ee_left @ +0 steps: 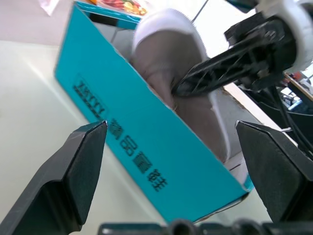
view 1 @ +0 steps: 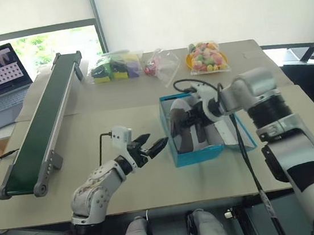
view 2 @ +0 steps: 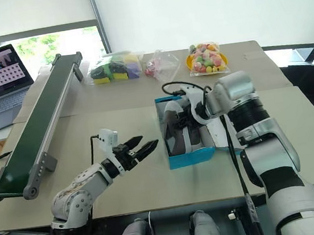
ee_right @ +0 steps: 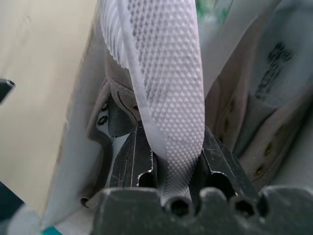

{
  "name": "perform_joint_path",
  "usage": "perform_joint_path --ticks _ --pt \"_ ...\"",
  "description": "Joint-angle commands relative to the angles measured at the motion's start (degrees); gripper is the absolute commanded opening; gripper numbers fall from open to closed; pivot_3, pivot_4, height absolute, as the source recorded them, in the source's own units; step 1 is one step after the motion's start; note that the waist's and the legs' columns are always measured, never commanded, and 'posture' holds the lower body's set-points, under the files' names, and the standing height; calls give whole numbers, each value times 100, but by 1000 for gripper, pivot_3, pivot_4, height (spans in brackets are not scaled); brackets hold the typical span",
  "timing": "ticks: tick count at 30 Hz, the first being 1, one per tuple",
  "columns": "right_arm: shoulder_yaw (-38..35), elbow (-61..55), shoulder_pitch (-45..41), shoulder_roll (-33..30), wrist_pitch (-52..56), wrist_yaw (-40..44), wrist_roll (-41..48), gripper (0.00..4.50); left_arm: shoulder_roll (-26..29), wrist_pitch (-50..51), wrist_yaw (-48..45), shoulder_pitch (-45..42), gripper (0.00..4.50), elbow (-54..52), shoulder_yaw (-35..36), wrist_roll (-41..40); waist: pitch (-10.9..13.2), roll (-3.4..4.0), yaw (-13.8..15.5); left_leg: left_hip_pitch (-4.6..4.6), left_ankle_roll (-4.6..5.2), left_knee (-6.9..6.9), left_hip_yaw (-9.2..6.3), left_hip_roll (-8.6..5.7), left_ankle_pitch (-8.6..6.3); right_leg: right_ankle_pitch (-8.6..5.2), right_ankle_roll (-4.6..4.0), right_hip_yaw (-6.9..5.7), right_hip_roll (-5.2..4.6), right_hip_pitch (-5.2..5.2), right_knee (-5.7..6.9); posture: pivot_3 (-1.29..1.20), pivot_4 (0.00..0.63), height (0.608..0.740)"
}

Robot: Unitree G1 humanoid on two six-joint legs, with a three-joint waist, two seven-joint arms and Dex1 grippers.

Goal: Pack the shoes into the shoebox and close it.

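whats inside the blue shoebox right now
Grey-taupe shoes lie inside the shoebox. The right gripper reaches in, shut on one shoe by its pale sole. The box floor beneath them is covered.

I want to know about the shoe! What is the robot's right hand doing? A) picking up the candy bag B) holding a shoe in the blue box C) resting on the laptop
B: the right gripper pinches a shoe by its sole inside the blue box.
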Motion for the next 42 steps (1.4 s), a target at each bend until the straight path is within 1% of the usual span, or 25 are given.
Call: perform_joint_path --ticks 1,3,7,8,9,10,11,14,15,20,24,27,29,30,31,32,34,35,36,38,40,42 --pt "603 567 -350 129 -731 854 -615 815 -120 -209 -48 27 4481 -75 -92 59 0 0 3 -1 0 0 0 0 0 0 0 -1 0 0 1 0 150 681" --pt "794 864 -373 305 -1021 1119 -884 815 -172 -230 -42 30 4481 -43 -125 99 0 0 4 0 0 1 0 1 0 0 0 -1 1 -1 2 0 150 681" --pt "688 1301 -381 641 -1258 1274 -1215 815 -242 -238 -51 14 4481 -11 -137 142 -1 -1 -5 0 0 3 1 2 0 0 0 -1 1 0 3 0 150 681" --pt "598 1408 -392 700 -1260 1248 -1272 1333 -251 -239 -54 4 4500 0 -133 148 -1 -1 -6 2 -1 3 2 3 0 0 0 -1 2 1 3 0 150 681" --pt "444 1505 -403 750 -1286 1166 -1311 1463 -246 -244 -63 -9 4500 17 -134 165 -1 -1 -5 2 -1 3 2 3 0 0 0 -1 2 1 4 0 150 681" --pt "304 1559 -425 780 -1289 1119 -1333 1723 -242 -244 -73 -19 4500 28 -130 172 -1 0 -6 3 -1 3 1 4 -1 0 0 -1 2 1 4 0 150 681" --pt "122 1608 -463 811 -1275 1031 -1339 1850 -237 -238 -83 -30 4500 39 -123 170 0 0 -6 4 -1 3 1 5 -1 0 0 -1 4 0 7 0 150 681" --pt "-267 1607 -648 796 -1265 861 -1404 3148 -205 -209 -124 -56 4500 61 -125 162 0 1 5 1 -20 3 2 5 -11 0 -1 -1 4 -6 11 0 150 681" --pt "-437 1493 -726 727 -1218 784 -1406 3387 -194 -196 -144 -74 4500 77 -129 156 0 1 6 1 -19 3 2 5 -11 0 -1 -1 4 -6 11 0 150 681" --pt "-1322 498 -909 296 -476 435 -1195 3387 -138 -168 -228 -188 4500 152 -140 152 5 8 52 -4 -20 6 4 0 -11 0 0 0 -2 -6 9 0 150 681" --pt "-2257 -1352 -630 -155 659 94 -927 3387 14 -144 -415 -337 4500 261 -136 149 5 8 93 -4 -20 0 3 0 -12 -2 -1 -1 -1 -7 5 0 150 681" --pt "-3386 -2725 -233 -123 1385 -94 -525 3387 154 -155 -621 -454 4500 372 -168 153 5 8 134 -5 -19 -1 3 1 -11 -3 -1 -2 0 -7 3 0 150 681" --pt "-3935 -3708 360 -190 1549 -187 -57 2886 303 -222 -821 -519 4500 437 -199 197 5 7 152 -4 -19 0 4 1 -11 -3 -1 -2 -1 -4 2 0 150 681" --pt "-4131 -4189 767 -333 1561 -219 240 2770 403 -264 -949 -559 4500 467 -234 244 4 6 171 -3 -20 -1 4 1 -12 -3 -1 -3 -2 -1 1 0 150 681" --pt "-4270 -4684 1182 -499 1561 -231 532 2313 542 -312 -1126 -608 4500 489 -285 302 4 6 189 -3 -24 1 0 1 -14 -4 0 -9 -3 4 -1 0 150 681" --pt "-4430 -5095 1551 -655 1561 -247 842 2112 689 -352 -1308 -659 4500 498 -335 355 4 6 211 -3 -29 2 -2 1 -17 -4 0 -11 -3 7 -3 0 150 681" --pt "-4790 -5712 2242 -953 1561 -328 1541 1333 999 -434 -1692 -806 4500 587 -382 442 7 11 224 -3 -40 1 3 -4 -24 -4 -1 -5 -11 3 -4 0 150 681" --pt "-5038 -6048 2729 -1212 1561 -354 1880 990 1203 -551 -1917 -916 4500 684 -456 580 12 19 219 -3 -41 1 5 -7 -24 -7 -5 -1 -13 1 -3 0 150 681" --pt "-5199 -6265 3054 -1384 1561 -423 2142 634 1341 -645 -2077 -991 4500 769 -506 681 15 25 220 -2 -41 2 7 -9 -25 -8 -6 2 -16 -1 -4 0 150 681" --pt "-5630 -6745 3957 -1857 1561 -505 2434 64 1609 -971 -2439 -1171 4500 1025 -630 957 15 24 228 1 -41 2 1 -14 -25 -9 -8 1 -16 4 -4 0 150 681" --pt "-5858 -7002 4575 -2178 1561 -671 2582 64 1717 -1190 -2654 -1295 4500 1247 -687 1102 14 26 227 7 -43 0 -5 -14 -26 -23 -31 -3 -14 13 -9 0 150 681" --pt "-6064 -7296 5295 -2410 1561 -744 2749 64 1750 -1368 -2845 -1435 4500 1459 -736 1205 14 26 196 11 -44 0 -6 -13 -27 -23 -31 2 -18 12 -15 0 150 681"
